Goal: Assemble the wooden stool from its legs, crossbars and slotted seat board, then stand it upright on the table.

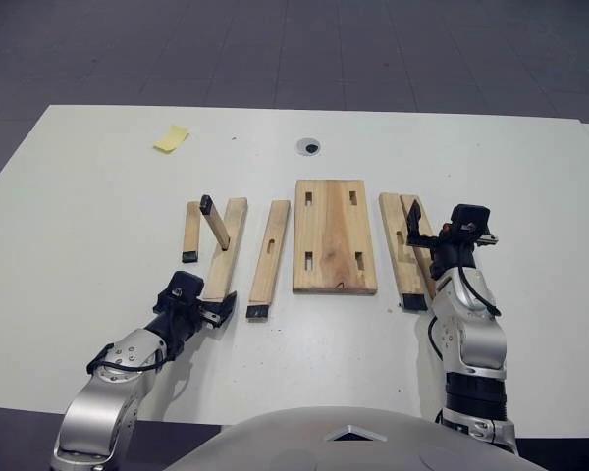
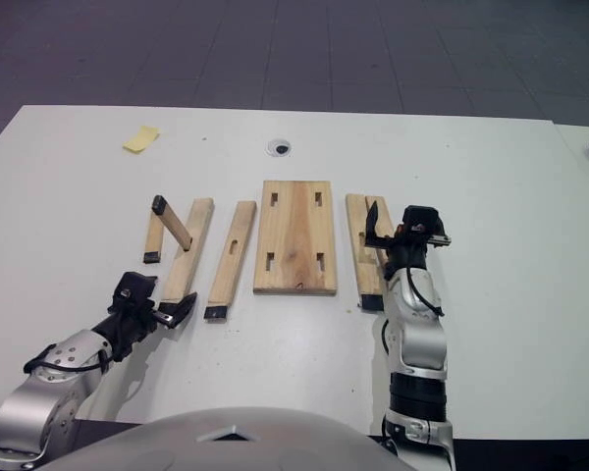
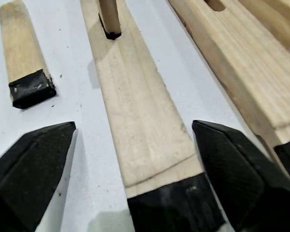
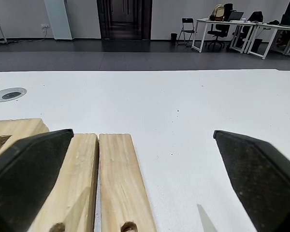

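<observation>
Bright, even overhead light; soft, short shadows

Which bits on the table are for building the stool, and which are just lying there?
For the stool:
seat board
leg beside it
leg with a crossbar stuck in it
short stick
two pieces on the right

Just lying there:
yellow note
round hole cover

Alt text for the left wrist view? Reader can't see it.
The open left gripper straddles the black-capped end of a wooden leg lying flat on the white table. A shorter black-capped piece lies on one side, a slotted leg on the other.
</observation>
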Motion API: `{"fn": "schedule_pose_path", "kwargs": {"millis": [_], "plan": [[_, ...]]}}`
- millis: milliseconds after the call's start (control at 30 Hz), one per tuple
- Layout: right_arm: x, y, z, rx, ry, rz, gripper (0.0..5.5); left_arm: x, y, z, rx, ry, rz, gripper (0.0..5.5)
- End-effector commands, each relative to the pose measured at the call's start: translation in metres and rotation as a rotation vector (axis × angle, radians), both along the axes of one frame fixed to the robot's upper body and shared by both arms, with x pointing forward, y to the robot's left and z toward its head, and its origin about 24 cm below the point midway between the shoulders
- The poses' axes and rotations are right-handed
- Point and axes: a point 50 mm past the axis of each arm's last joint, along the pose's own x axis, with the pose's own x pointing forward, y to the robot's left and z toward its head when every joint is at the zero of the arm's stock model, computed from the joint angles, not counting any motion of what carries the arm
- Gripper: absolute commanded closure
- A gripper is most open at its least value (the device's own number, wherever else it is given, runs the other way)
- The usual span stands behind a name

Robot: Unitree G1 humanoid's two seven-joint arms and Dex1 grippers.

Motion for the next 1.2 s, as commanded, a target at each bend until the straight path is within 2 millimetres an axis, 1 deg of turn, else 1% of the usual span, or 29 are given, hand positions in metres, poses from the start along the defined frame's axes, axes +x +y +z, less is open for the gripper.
{"fn": "schedule_pose_path", "kwargs": {"millis": [33,100,167,333,400,433,500,533,600,633,700,733,800,900,967,1000,1067,1200], "plan": [[-0.002,0.001,0.002,0.012,-0.009,-0.008,0.10,-0.004,0.003,-0.021,0.012,0.164,0.020,1.73],[-0.001,0.000,0.003,0.012,-0.013,-0.013,0.10,0.000,0.007,-0.022,0.016,0.168,0.059,2.17],[0.000,-0.001,0.005,0.011,-0.018,-0.015,0.10,0.007,0.008,-0.021,0.008,0.152,0.081,2.47],[0.004,-0.001,0.009,0.009,-0.025,-0.007,0.10,0.005,0.007,-0.032,0.015,0.215,0.082,3.35],[0.006,0.000,0.010,0.009,-0.025,0.002,0.10,0.008,0.006,-0.034,0.006,0.203,0.100,3.46],[0.007,0.000,0.010,0.015,-0.023,0.007,0.10,0.012,0.004,-0.032,-0.003,0.174,0.105,3.46],[0.011,0.002,0.013,0.078,-0.030,0.014,0.10,0.036,0.000,-0.015,-0.055,0.036,0.125,3.46],[0.013,0.003,0.016,0.121,-0.041,0.017,0.10,0.050,-0.003,-0.002,-0.091,-0.052,0.135,3.46],[0.019,0.003,0.029,0.229,-0.084,0.022,0.10,0.078,-0.005,0.031,-0.162,-0.247,0.154,3.46],[0.023,0.004,0.039,0.315,-0.123,0.032,0.10,0.092,-0.007,0.051,-0.191,-0.350,0.160,3.46],[0.031,0.008,0.063,0.477,-0.206,0.078,0.10,0.108,-0.011,0.084,-0.231,-0.512,0.155,3.46],[0.037,0.014,0.078,0.577,-0.254,0.125,0.10,0.112,-0.015,0.099,-0.239,-0.583,0.128,3.46],[0.047,0.029,0.104,0.728,-0.324,0.237,0.10,0.115,-0.026,0.117,-0.236,-0.674,0.058,3.46],[0.059,0.056,0.147,0.885,-0.419,0.432,0.10,0.115,-0.049,0.128,-0.229,-0.736,-0.105,3.46],[0.062,0.067,0.169,0.937,-0.466,0.536,0.10,0.115,-0.060,0.128,-0.224,-0.745,-0.198,3.46],[0.063,0.070,0.176,0.959,-0.478,0.576,0.10,0.115,-0.065,0.127,-0.219,-0.745,-0.235,3.46],[0.066,0.074,0.183,0.989,-0.480,0.623,0.10,0.114,-0.073,0.126,-0.225,-0.748,-0.301,3.46],[0.076,0.076,0.178,1.045,-0.430,0.640,0.10,0.110,-0.083,0.128,-0.219,-0.757,-0.396,3.46]]}}
